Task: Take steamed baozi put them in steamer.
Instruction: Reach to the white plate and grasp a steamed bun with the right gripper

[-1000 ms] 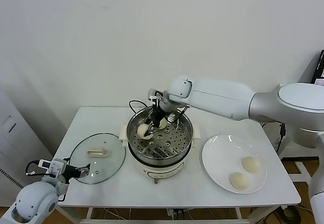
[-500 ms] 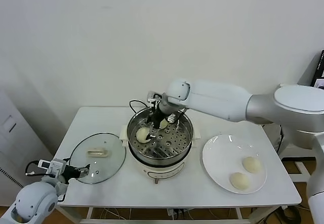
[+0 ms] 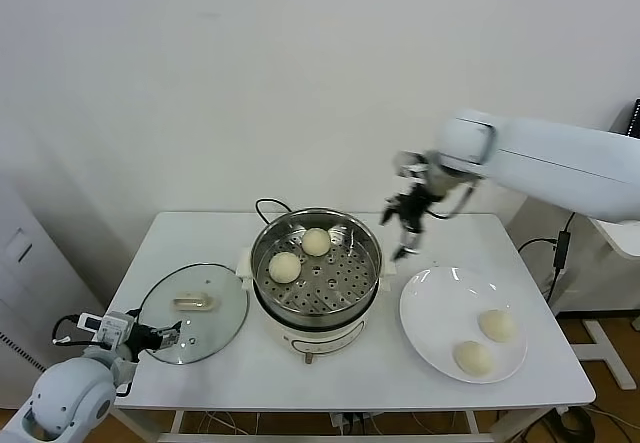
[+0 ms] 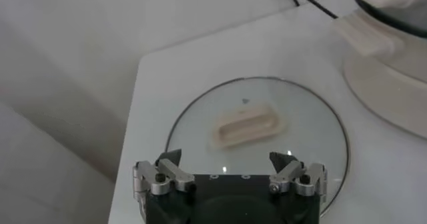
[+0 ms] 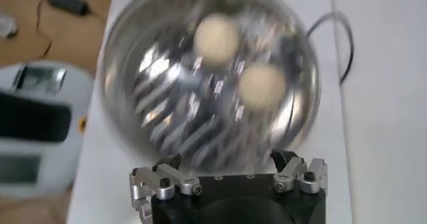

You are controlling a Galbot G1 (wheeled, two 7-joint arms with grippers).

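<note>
Two pincers show here, and only the right pincer (image 3: 404, 233) is at work: it hangs in the air with its jaws spread and nothing between them, above the far part of the tabletop (image 3: 330, 363), just right of the steamer (image 3: 316, 273) and beyond the plate (image 3: 440, 308). Two steamed baozi (image 3: 300, 255) already sit on the perforated tray inside the steamer, one toward its far side and one toward its left, close together; the other two lie on the near right part of the plate, a bun to the far side (image 3: 497, 324) and a bun to the near side (image 3: 472, 357), apart from each other. The job looks half done, and the step in hand is likely the reach for a third bun. To do it well, the pincer should come straight down over one bun with its jaws wide on either side of the dome, close gently so the soft dough is not crushed, and take the farther bun first so the neighbour is not nudged. On the return it should lift clear of the steamer's rim and set the bun on the tray's bare near-right part. The left pincer (image 4: 230, 172) waits with jaws spread low at the near left, just by the glass lid (image 3: 192, 311), which lies flat left of the steamer and well out of the path.
</note>
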